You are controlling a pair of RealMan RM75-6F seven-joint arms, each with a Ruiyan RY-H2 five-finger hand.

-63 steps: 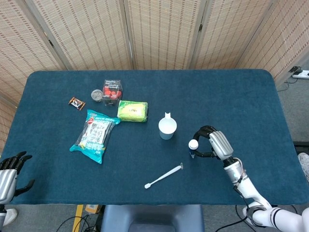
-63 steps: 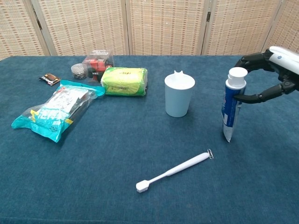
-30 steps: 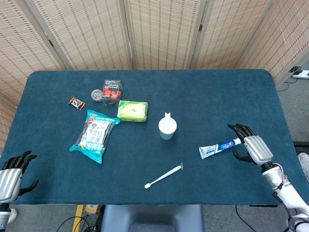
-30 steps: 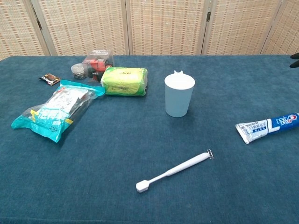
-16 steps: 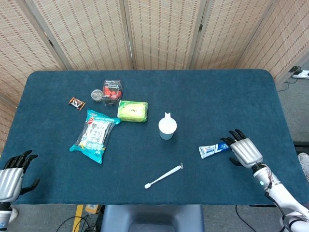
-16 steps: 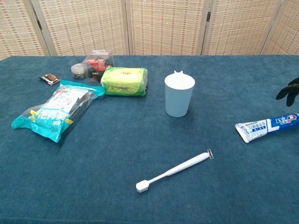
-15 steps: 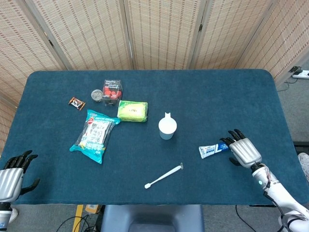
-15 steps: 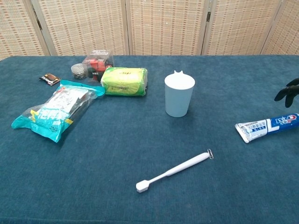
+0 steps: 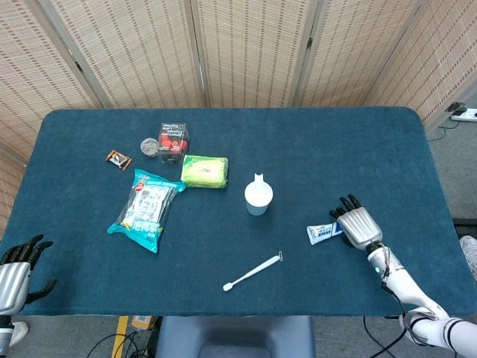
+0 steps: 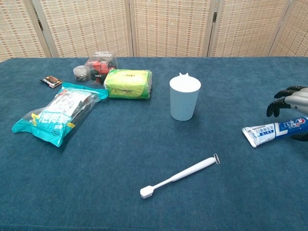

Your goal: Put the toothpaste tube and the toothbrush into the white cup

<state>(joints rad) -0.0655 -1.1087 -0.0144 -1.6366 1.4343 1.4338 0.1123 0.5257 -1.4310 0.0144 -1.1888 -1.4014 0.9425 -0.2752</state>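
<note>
The toothpaste tube [image 9: 322,233] [image 10: 274,132] lies flat on the blue cloth, right of the white cup [image 9: 258,198] [image 10: 185,98], which stands upright. My right hand [image 9: 358,225] [image 10: 290,103] is over the tube's cap end with its fingers spread and curved above it; a firm grip does not show. The white toothbrush [image 9: 253,271] [image 10: 179,176] lies slanted in front of the cup, bristles to the near left. My left hand [image 9: 13,280] hangs off the table's near left corner, fingers apart, holding nothing.
On the left half lie a teal snack bag [image 9: 146,208], a green packet [image 9: 205,171], a red and black box [image 9: 173,140], a small metal tin [image 9: 150,147] and a dark candy [image 9: 118,158]. A woven screen stands behind the table.
The tube, held upright by my right hand two seconds ago, now lies flat. That hand had drawn away to the right and has since moved back left over the tube's cap end.
</note>
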